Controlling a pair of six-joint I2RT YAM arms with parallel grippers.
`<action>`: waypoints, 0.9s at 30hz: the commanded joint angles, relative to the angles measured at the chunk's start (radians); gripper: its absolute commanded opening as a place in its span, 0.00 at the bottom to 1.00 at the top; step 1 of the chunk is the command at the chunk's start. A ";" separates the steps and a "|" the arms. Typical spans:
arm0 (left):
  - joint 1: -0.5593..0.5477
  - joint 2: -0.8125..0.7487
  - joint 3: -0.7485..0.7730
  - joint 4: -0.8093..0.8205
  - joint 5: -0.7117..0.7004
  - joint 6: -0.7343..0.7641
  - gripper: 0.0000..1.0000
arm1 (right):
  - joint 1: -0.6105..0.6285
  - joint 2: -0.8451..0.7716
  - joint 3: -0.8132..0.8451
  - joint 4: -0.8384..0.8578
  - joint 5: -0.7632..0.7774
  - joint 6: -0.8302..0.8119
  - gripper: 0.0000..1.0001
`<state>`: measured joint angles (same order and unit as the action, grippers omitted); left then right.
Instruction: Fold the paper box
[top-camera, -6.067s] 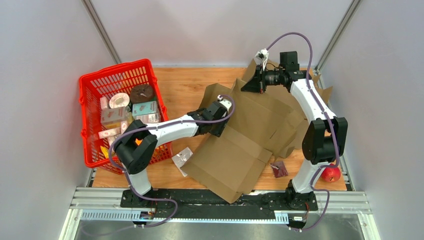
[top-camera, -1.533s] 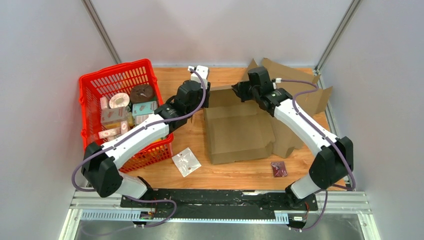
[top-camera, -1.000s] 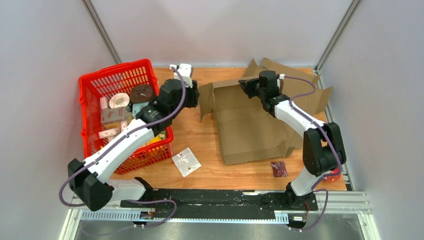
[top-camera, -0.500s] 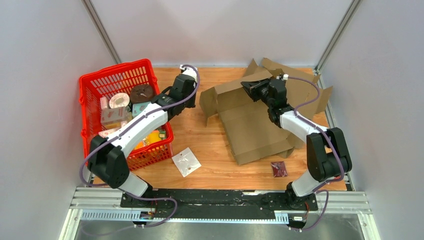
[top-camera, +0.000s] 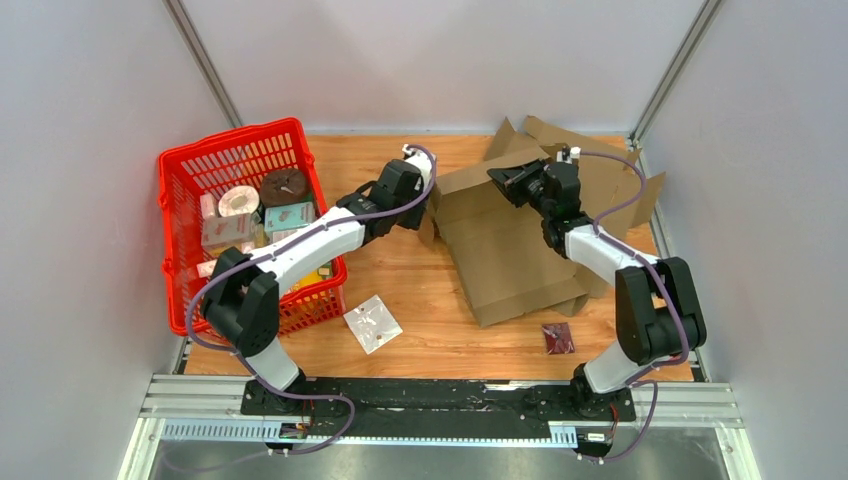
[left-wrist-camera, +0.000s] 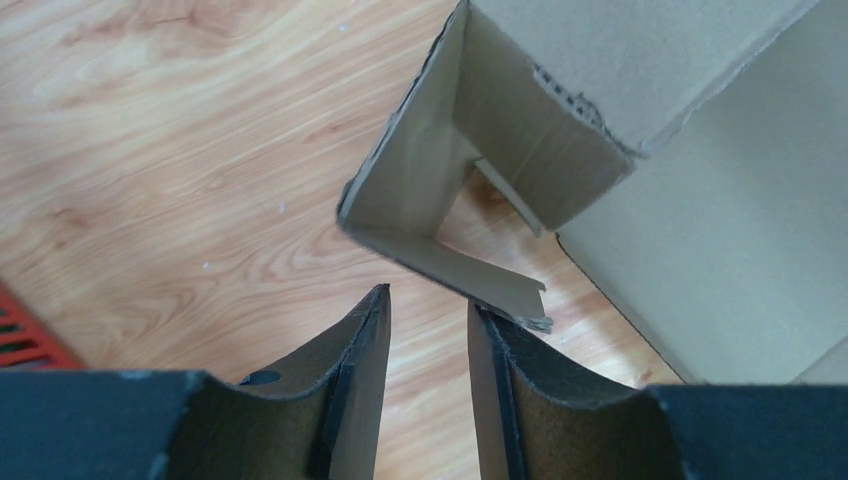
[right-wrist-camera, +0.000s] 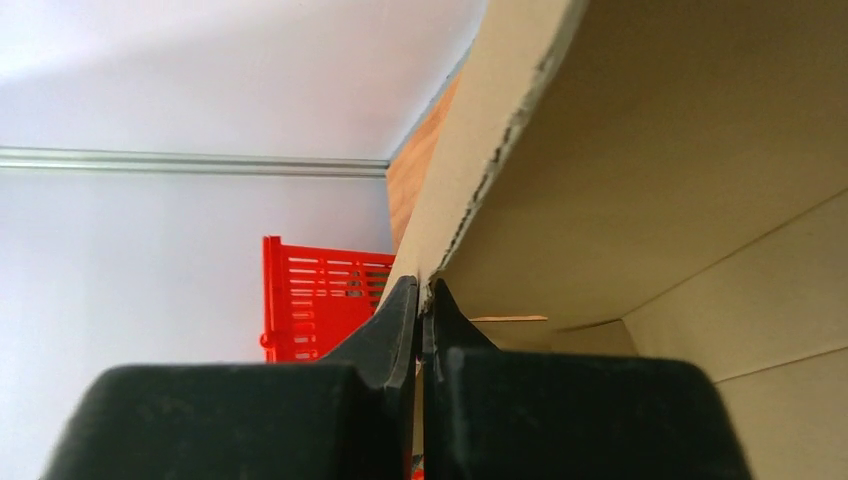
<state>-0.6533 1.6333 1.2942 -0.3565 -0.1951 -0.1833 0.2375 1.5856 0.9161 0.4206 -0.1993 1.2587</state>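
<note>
The brown paper box (top-camera: 510, 255) lies partly opened on the wooden table, right of centre, with its walls half raised. My right gripper (top-camera: 512, 182) is shut on the torn top edge of the box's rear wall (right-wrist-camera: 470, 170), and its fingertips (right-wrist-camera: 405, 300) pinch the cardboard. My left gripper (top-camera: 426, 204) is at the box's left corner, open with nothing between its fingers. In the left wrist view a small bent flap (left-wrist-camera: 455, 275) lies just past the gripper (left-wrist-camera: 428, 303) and brushes the right fingertip (left-wrist-camera: 480, 318).
A red basket (top-camera: 178, 240) with several packaged goods stands at the left, also showing in the right wrist view (right-wrist-camera: 320, 290). A clear packet (top-camera: 372, 322) and a dark red packet (top-camera: 558, 337) lie near the front. More flat cardboard (top-camera: 615, 185) rests at the back right.
My left gripper swung from beside the basket over to the box's left corner. The right gripper kept its hold, and the box shifted right and turned slightly.
</note>
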 joint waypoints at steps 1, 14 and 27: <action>0.000 0.034 0.013 0.128 0.078 0.010 0.43 | -0.004 -0.052 0.010 -0.065 0.037 -0.189 0.02; -0.017 -0.079 -0.150 0.244 0.003 0.024 0.52 | -0.035 0.008 -0.011 0.096 -0.077 -0.108 0.11; 0.026 0.057 -0.043 0.261 0.167 0.093 0.65 | -0.041 0.022 -0.025 0.135 -0.104 -0.067 0.11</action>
<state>-0.6304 1.6272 1.1553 -0.1654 -0.1249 -0.1436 0.1997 1.6016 0.9115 0.4984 -0.2943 1.1812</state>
